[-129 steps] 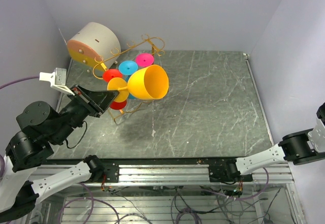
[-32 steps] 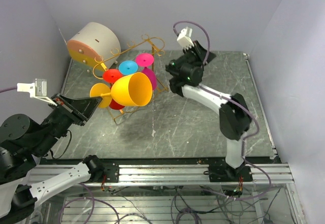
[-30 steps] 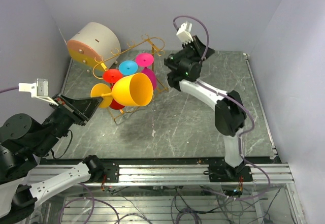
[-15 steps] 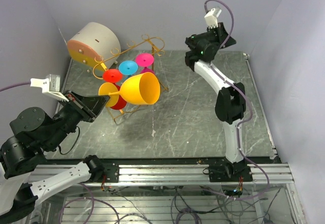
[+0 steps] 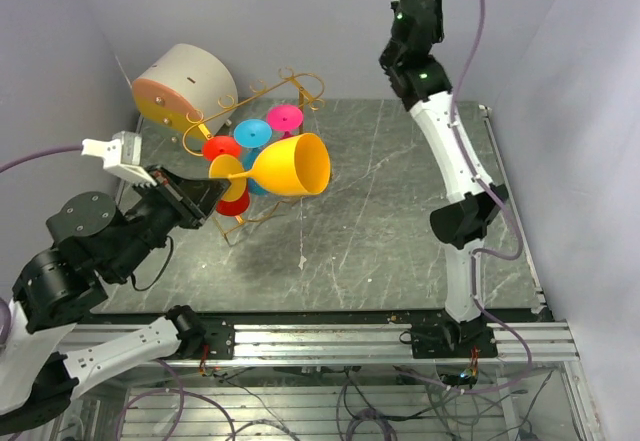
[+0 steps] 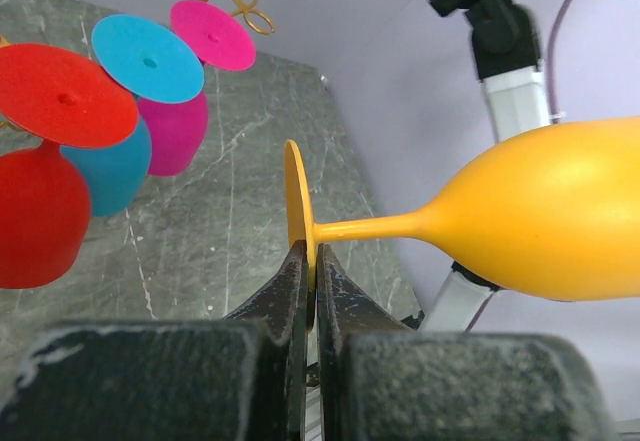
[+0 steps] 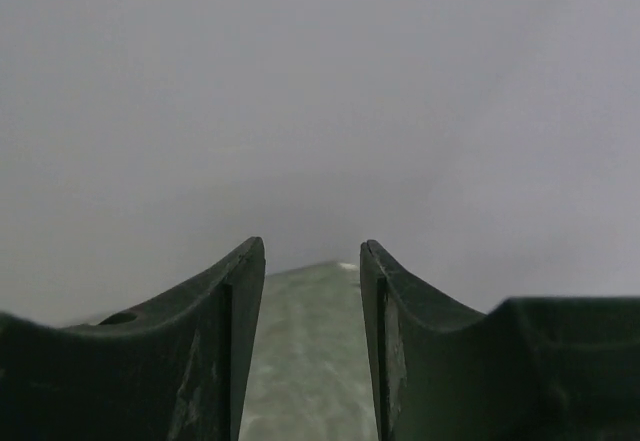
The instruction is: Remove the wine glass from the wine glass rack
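Note:
My left gripper [image 5: 215, 193] is shut on the round foot of an orange wine glass [image 5: 290, 164]. The glass lies on its side in the air, just in front of the gold wire wine glass rack [image 5: 300, 86], bowl pointing right. In the left wrist view the black fingers [image 6: 293, 281] pinch the thin foot edge-on, and the bowl of the wine glass [image 6: 540, 211] stretches off to the right. My right gripper [image 7: 312, 261] is open with nothing between its fingers. It faces the back wall, its arm [image 5: 415, 21] raised high at the back.
Red [image 5: 222, 148], blue [image 5: 252, 132] and pink [image 5: 285, 118] glasses hang upside down on the rack. A cream drum with an orange face [image 5: 185, 86] stands at the back left. The grey marble table [image 5: 400, 201] spreads to the right.
The right arm swung down and across to the back wall, and its gripper opened. The left gripper carried the orange glass a little to the right.

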